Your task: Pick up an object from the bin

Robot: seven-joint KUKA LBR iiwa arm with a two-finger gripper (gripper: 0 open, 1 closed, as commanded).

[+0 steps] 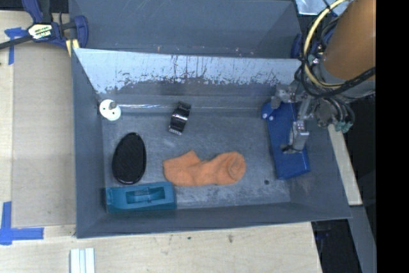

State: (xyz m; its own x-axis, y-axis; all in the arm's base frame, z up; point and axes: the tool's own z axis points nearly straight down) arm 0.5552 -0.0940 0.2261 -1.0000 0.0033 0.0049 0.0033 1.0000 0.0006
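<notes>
Blue slab [291,166] lies directly under the tool [298,139], at far right

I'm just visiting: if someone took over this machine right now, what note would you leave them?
Hand: low by the right wall of the bin, over the blue block; its grip cannot be told.
Things: orange sock mid-floor; black oval brush and teal box left; small clip and white disc toward the back.
Done: nothing seen lifted.
Left: grasp one thing, lift it out.
</notes>
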